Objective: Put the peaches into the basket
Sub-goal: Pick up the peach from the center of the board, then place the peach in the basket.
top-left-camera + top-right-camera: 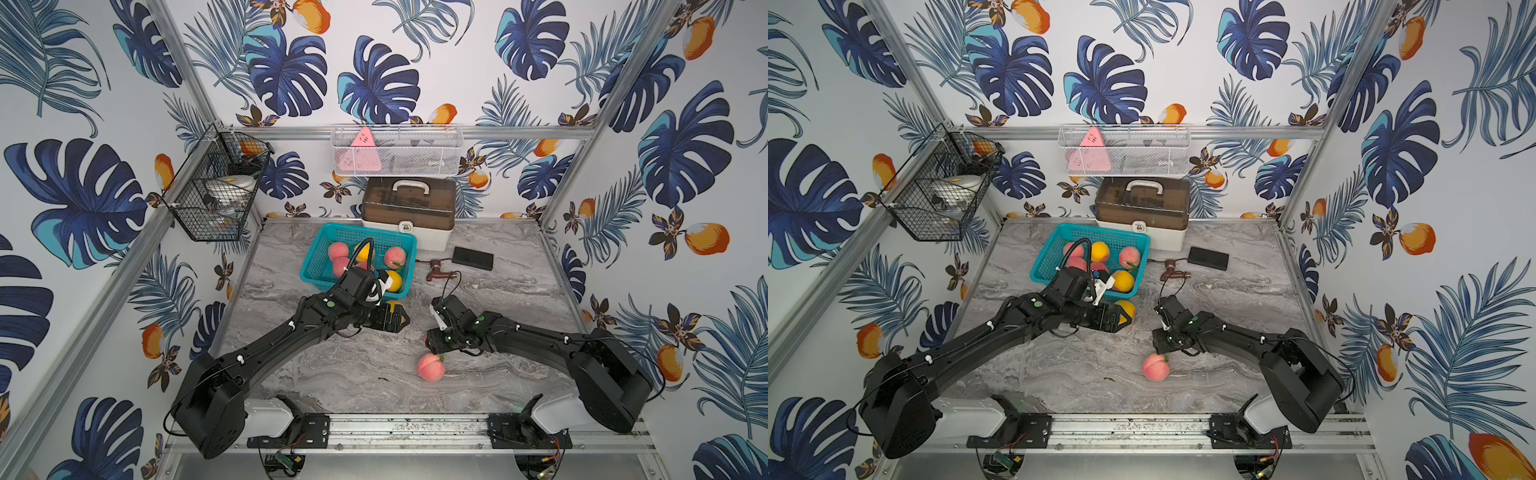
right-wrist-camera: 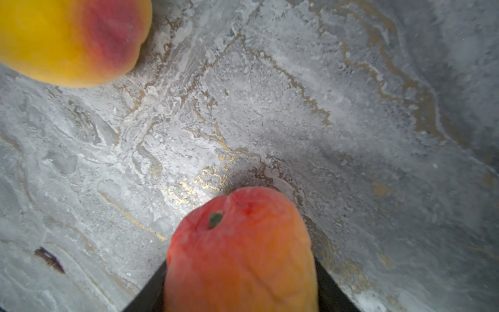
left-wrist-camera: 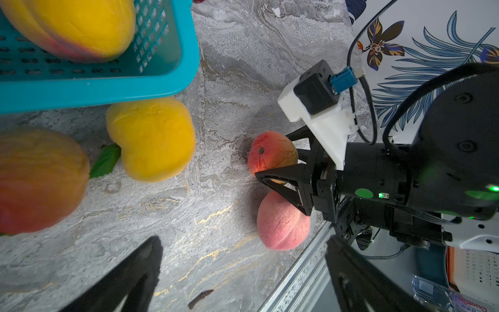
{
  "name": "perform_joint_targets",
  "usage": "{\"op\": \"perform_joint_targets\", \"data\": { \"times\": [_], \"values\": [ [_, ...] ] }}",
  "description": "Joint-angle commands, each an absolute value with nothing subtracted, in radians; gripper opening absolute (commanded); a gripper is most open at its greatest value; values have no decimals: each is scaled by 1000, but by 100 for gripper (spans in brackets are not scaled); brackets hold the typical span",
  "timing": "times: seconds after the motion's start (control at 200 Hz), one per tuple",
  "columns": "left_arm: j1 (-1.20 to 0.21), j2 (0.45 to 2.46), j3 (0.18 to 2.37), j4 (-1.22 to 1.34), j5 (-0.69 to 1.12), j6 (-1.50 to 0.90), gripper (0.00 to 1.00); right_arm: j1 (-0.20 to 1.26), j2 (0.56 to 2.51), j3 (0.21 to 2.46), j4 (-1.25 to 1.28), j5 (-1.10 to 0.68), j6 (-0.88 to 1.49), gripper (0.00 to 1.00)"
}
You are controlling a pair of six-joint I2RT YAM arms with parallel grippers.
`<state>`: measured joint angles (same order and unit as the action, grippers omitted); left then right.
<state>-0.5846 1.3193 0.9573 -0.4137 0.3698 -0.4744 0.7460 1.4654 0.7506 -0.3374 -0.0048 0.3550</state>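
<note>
The teal basket [image 1: 358, 231] stands at the back of the table and holds several peaches, among them a pink one [image 1: 338, 251] and a yellow one [image 1: 394, 281]. My left gripper [image 1: 398, 318] hovers open just in front of the basket, with nothing between its fingers [image 3: 135, 275]. A yellow peach [image 3: 154, 140] and an orange-red one [image 3: 35, 181] lie on the table beside the basket. My right gripper [image 1: 434, 338] points down at mid-table, shut on an orange-red peach [image 2: 240, 256]. A pink peach [image 1: 431, 367] lies loose just in front of it.
A brown-lidded storage box [image 1: 409, 208] stands behind the basket. A black flat device [image 1: 472, 257] and a small brown fitting [image 1: 438, 270] lie at the back right. A black wire basket [image 1: 216, 195] and a white mesh basket [image 1: 397, 151] hang on the walls.
</note>
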Motion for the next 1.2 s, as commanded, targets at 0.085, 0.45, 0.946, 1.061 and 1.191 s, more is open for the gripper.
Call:
{"op": "perform_joint_targets", "data": {
  "times": [0.085, 0.45, 0.946, 1.061, 1.191],
  "values": [
    [-585, 1321, 983, -428, 380, -477, 98, 747, 1412, 764, -333, 12, 334, 45],
    [-584, 1304, 994, -433, 402, -502, 98, 747, 1316, 744, -264, -6, 297, 43],
    [-583, 1315, 1025, -349, 555, -606, 98, 761, 1081, 631, -31, -178, 115, 45],
    [-584, 1315, 1032, -352, 570, -607, 98, 768, 1055, 606, 6, -203, 93, 45],
    [-584, 1319, 1024, -321, 603, -628, 98, 771, 1032, 575, 54, -207, 69, 47]
  ]
}}
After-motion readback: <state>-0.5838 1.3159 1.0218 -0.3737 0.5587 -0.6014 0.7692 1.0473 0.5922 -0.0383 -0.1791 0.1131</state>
